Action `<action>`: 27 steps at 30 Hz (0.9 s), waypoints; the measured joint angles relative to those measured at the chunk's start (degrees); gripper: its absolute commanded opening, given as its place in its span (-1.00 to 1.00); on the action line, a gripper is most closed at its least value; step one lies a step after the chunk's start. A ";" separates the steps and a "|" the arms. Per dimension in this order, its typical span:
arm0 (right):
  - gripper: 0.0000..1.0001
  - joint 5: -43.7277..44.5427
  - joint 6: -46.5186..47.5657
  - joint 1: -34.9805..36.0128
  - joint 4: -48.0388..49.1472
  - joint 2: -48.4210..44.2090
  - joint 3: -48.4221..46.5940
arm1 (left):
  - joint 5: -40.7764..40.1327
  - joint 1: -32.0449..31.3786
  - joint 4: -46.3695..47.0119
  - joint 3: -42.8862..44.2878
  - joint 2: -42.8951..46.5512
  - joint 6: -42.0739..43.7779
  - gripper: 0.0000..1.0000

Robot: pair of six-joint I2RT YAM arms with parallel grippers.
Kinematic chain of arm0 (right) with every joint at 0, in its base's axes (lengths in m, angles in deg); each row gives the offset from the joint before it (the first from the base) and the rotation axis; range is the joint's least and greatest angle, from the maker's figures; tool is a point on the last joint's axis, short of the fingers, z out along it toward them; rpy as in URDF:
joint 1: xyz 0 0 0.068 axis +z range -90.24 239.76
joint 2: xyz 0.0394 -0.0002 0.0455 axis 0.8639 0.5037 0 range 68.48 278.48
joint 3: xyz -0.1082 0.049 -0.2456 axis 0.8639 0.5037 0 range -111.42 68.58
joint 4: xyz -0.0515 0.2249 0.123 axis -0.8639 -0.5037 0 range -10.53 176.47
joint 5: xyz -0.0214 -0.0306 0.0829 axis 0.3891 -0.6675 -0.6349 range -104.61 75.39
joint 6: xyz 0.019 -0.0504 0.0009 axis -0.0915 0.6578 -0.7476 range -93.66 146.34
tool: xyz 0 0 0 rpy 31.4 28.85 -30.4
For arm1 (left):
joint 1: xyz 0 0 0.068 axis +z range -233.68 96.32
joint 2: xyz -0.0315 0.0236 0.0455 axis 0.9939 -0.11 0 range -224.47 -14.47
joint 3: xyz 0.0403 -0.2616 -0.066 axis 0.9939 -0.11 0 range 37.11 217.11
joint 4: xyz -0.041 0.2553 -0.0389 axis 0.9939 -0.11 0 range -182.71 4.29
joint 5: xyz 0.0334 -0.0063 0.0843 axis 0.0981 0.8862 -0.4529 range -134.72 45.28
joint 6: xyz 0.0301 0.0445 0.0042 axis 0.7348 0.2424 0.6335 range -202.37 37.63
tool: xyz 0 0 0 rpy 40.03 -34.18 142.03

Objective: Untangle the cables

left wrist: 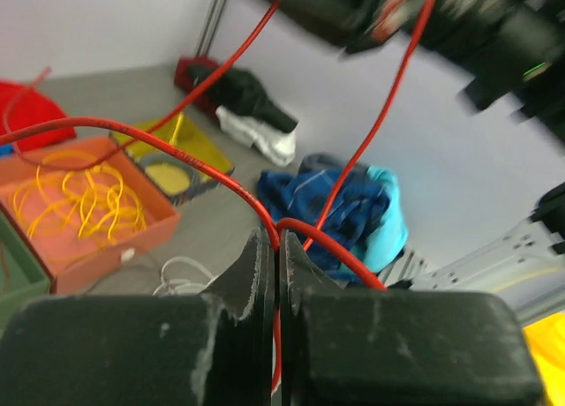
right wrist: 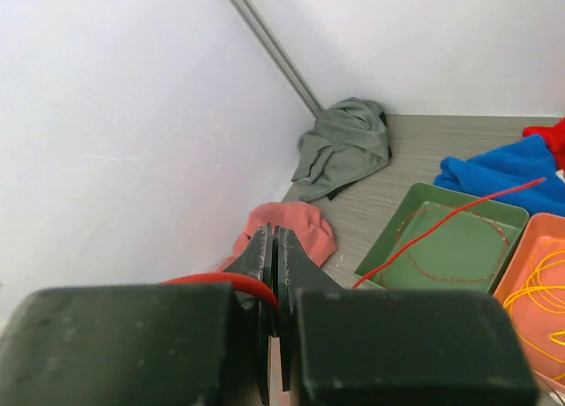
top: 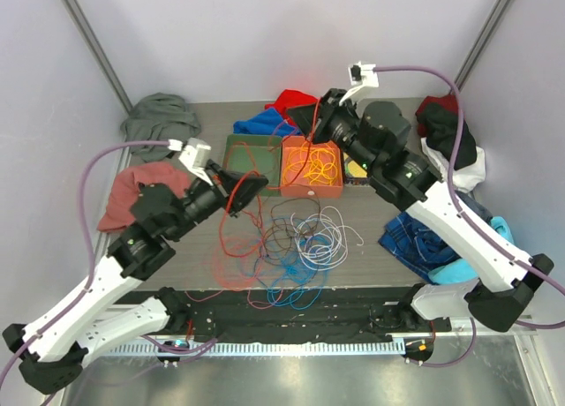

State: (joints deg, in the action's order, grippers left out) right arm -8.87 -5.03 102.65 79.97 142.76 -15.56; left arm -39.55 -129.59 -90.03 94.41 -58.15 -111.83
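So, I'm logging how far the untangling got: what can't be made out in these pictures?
Top view: which cable crosses which in the pile; strands too thin, overlapping.
Left wrist view: right arm blurred.
Right wrist view: orange tray cut off by the edge; red cable vanishes behind the right gripper.

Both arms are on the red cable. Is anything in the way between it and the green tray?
Nothing visible. The red cable, pinched by the left gripper and the right gripper, runs above the green tray with only open air between them.
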 measured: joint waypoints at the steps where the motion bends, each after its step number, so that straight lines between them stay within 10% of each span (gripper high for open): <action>1: -0.98 -0.61 -0.02 0.00 -1.38 0.00 -1.60 | -0.07 0.00 0.81 -1.90 -0.31 -0.09 -1.00; 27: -0.98 -11.37 -4.20 0.00 -16.28 0.00 -11.34 | -0.11 0.00 13.66 -10.32 -3.74 1.36 -0.51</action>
State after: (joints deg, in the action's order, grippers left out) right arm -20.24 -9.23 102.65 63.69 142.76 -26.90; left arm -39.66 -129.59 -76.37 84.10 -61.89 -110.47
